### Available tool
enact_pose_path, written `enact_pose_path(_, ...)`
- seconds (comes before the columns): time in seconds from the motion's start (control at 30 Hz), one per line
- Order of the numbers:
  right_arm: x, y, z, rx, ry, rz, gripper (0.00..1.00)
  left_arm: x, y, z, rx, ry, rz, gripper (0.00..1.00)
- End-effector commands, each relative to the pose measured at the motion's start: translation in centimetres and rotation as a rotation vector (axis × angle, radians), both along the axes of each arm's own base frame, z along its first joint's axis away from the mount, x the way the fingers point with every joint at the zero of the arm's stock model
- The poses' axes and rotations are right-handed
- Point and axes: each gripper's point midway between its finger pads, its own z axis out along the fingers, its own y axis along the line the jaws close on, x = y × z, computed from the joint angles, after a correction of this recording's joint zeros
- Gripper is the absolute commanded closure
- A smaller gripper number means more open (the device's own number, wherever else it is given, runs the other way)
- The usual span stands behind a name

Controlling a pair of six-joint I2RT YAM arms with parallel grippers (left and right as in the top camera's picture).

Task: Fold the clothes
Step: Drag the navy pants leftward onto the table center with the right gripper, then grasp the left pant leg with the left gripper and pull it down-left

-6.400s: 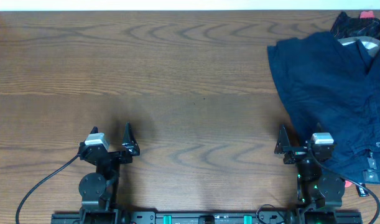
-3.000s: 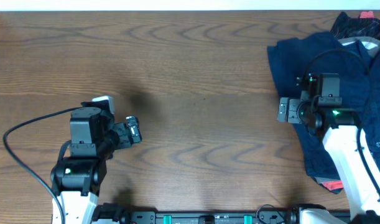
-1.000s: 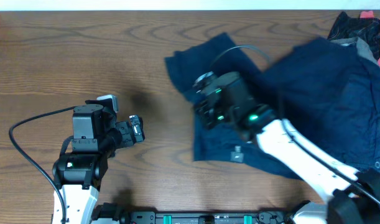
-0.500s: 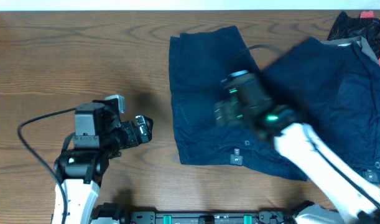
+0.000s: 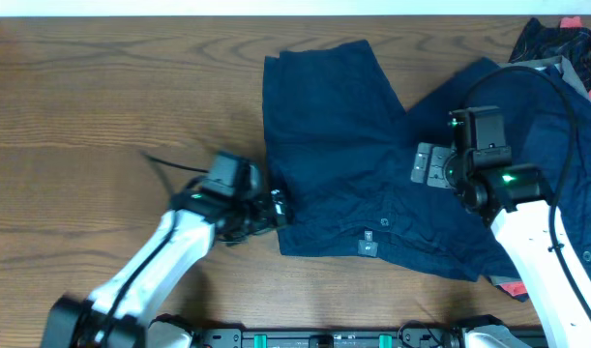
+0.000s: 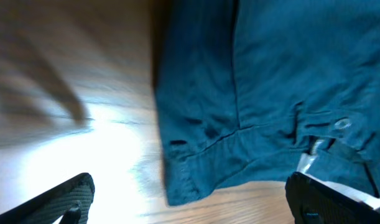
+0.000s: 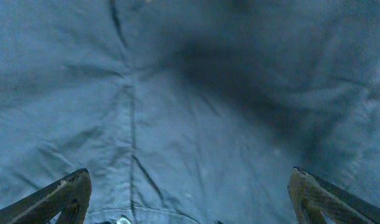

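Navy shorts (image 5: 334, 135) are spread flat on the wooden table (image 5: 102, 97), a little right of its middle, with one wide leg reaching toward the far edge and the waistband toward the near edge. A small pale label (image 5: 369, 246) is seen on the waistband. To the right the shorts run into more navy cloth (image 5: 556, 145) that reaches the table's right edge; where one garment ends cannot be told. Behind this, in the far right corner, a small heap of dark and pink clothing (image 5: 556, 34) is seen.

The left gripper (image 5: 276, 208) is stretched low across the table to the near left corner of the shorts. In the left wrist view its fingers (image 6: 71, 194) are spread wide, and the hemmed corner of the cloth (image 6: 196, 168) lies between and beyond them, with a button (image 6: 342, 124) further right. Whether the cloth is touched cannot be told.

The right gripper (image 5: 421, 164) is held over the navy cloth where the shorts run into the rest. In the right wrist view its fingers (image 7: 65, 194) are also spread wide, and wrinkled navy cloth with a seam (image 7: 130, 124) fills the view.
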Motion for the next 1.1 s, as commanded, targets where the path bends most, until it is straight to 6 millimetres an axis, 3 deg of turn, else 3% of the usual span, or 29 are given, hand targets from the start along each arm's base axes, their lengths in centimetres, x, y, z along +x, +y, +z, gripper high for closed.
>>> enact_pose_path(0.0, 0.0, -1.0, 0.3, -0.002, -0.001, -0.041, 0.01, -1.0, -1.4, -2.2, 0.009, 0.1, 0.037, 0.04)
enact_pose_path(0.07, -0.1, -1.0, 0.2, -0.003, 0.003, -0.044, 0.01, -1.1, -2.0, -3.2, 0.013, 0.12, 0.039, 0.09)
enact_pose_path(0.17, -0.2, -1.0, 0.2, -0.004, 0.005, -0.044, 0.01, -1.3, -2.4, -4.1, 0.021, 0.142, 0.037, 0.55)
enact_pose_path(0.23, -0.2, -1.1, 0.2, -0.004, 0.006, -0.044, 0.09, -1.4, -2.2, -4.2, 0.027, 0.144, 0.027, 0.89)
enact_pose_path(0.27, -0.2, -1.1, 0.2, -0.005, 0.008, -0.044, 0.17, -1.3, -1.9, -4.1, 0.029, 0.135, 0.015, 0.94)
enact_pose_path(0.33, -0.2, -1.1, 0.2, -0.004, 0.008, -0.044, 0.28, -0.9, -0.5, -3.7, 0.054, 0.115, -0.007, 0.94)
enact_pose_path(0.43, -0.4, -1.1, 0.0, -0.005, 0.018, -0.044, 0.46, 0.9, 5.1, -2.9, 0.214, 0.092, 0.051, 0.94)
enact_pose_path(0.57, -0.7, -1.1, -0.1, -0.005, 0.031, -0.043, 0.5, 5.7, 15.9, 1.0, 0.484, 0.003, 0.222, 0.94)
enact_pose_path(0.7, -0.8, -0.5, -0.2, 0.023, 0.036, -0.026, 0.5, 10.8, 23.2, 6.7, 0.489, -0.13, 0.47, 0.94)
enact_pose_path(0.77, -0.8, -0.2, -0.2, 0.039, 0.041, -0.018, 0.5, 12.4, 26.3, 9.5, 0.479, -0.198, 0.568, 0.94)
enact_pose_path(0.8, -0.9, -0.1, -0.3, 0.045, 0.043, -0.014, 0.49, 12.8, 27.2, 10.5, 0.469, -0.22, 0.598, 0.84)
enact_pose_path(0.87, -1.0, 0.0, -0.4, 0.051, 0.051, -0.011, 0.47, 13.4, 27.8, 11.9, 0.398, -0.25, 0.625, 0.51)
enact_pose_path(0.93, -1.2, 0.0, -0.7, 0.051, 0.064, -0.011, 0.4, 13.0, 26.3, 12.2, 0.28, -0.222, 0.604, 0.17)
enact_pose_path(0.97, -1.3, 0.1, -0.8, 0.056, 0.073, -0.007, 0.34, 12.5, 25.3, 12.0, 0.232, -0.191, 0.588, 0.08)
enact_pose_path(1.0, -1.4, 0.3, -1.0, 0.065, 0.084, -0.002, 0.3, 11.6, 24.2, 11.6, 0.189, -0.142, 0.571, 0.01)
enact_pose_path(1.07, -1.5, 0.9, -1.3, 0.09, 0.102, 0.012, 0.2, 9.3, 21.9, 10.6, 0.138, -0.023, 0.531, 0.02)
